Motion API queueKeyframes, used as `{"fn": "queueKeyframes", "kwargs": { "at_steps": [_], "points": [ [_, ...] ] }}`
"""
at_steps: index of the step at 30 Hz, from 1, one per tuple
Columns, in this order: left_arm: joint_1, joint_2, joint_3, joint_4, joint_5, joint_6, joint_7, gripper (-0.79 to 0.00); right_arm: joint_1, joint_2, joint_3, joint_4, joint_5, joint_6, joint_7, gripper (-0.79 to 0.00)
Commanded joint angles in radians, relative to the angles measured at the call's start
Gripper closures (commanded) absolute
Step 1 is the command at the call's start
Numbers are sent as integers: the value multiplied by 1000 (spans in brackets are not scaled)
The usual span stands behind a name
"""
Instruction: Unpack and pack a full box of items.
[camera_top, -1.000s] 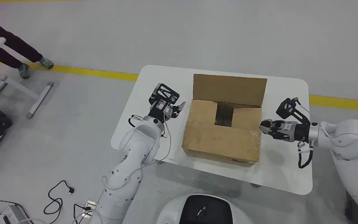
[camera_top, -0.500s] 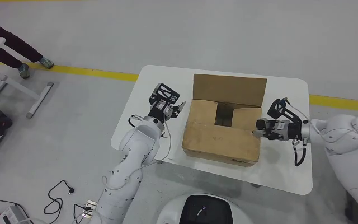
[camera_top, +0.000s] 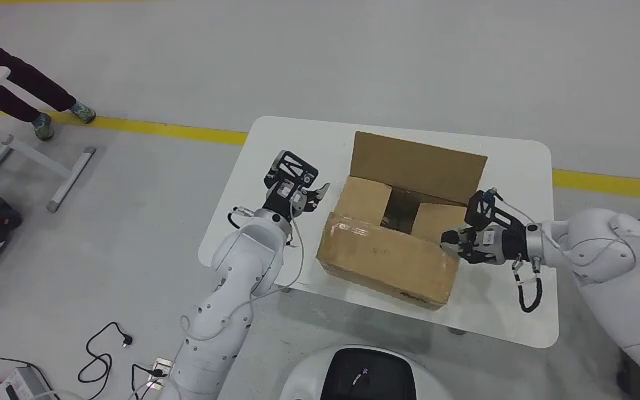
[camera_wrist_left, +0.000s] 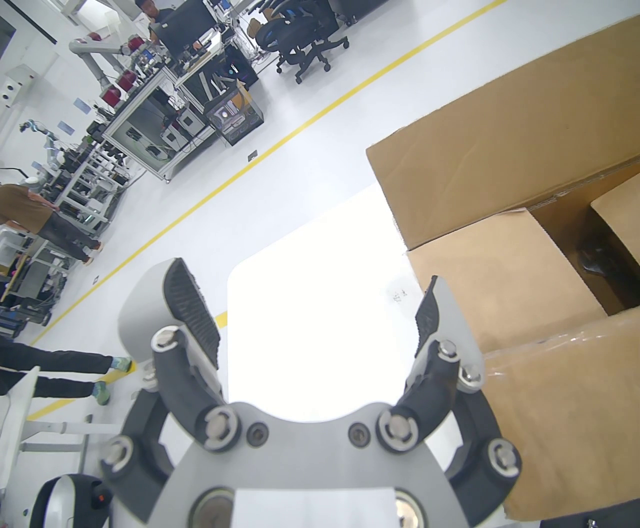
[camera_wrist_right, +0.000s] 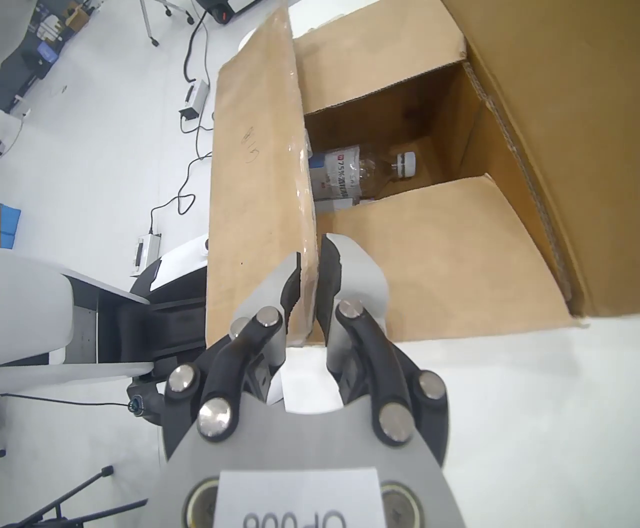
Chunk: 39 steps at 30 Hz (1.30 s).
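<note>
Pinching the box flap (camera_wrist_right: 257, 200) are the right fingers (camera_wrist_right: 357, 280); left fingers (camera_wrist_left: 192, 305) spread wide.

Box (camera_wrist_right: 550, 75) being cut off by frame edge in right wrist view. Flap (camera_wrist_right: 255, 200) covering part of clear bottle (camera_wrist_right: 369, 167) lying inside; pale items (camera_wrist_right: 332, 201) beneath it showing too little to name. In left wrist view, dark shape (camera_wrist_left: 595, 252) in opening looking too dim to identify. From above, box interior sitting in shadow, contents unreadable.
</note>
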Motion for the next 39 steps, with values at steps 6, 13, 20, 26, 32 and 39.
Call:
{"fn": "queueKeyframes", "kwargs": {
  "at_steps": [6,13,20,26,32,39],
  "points": [
    [1,3,-4,3,13,-1,-17,-785,24,63,-81,-34,126,-57,-57,0],
    [1,4,3,3,21,7,-26,-785,64,107,-176,-66,235,-68,-68,-6],
    [5,5,5,-4,24,20,-38,-785,100,131,-253,-84,271,-68,-68,-240],
    [5,6,8,-7,25,33,-45,-785,120,142,-305,-98,270,-68,-68,-252],
    [4,5,13,-11,17,53,-47,-785,138,136,-346,-95,259,-68,-68,-231],
    [-4,4,17,-8,15,69,-49,-785,159,123,-378,-88,254,-68,-68,0]
  ]
}}
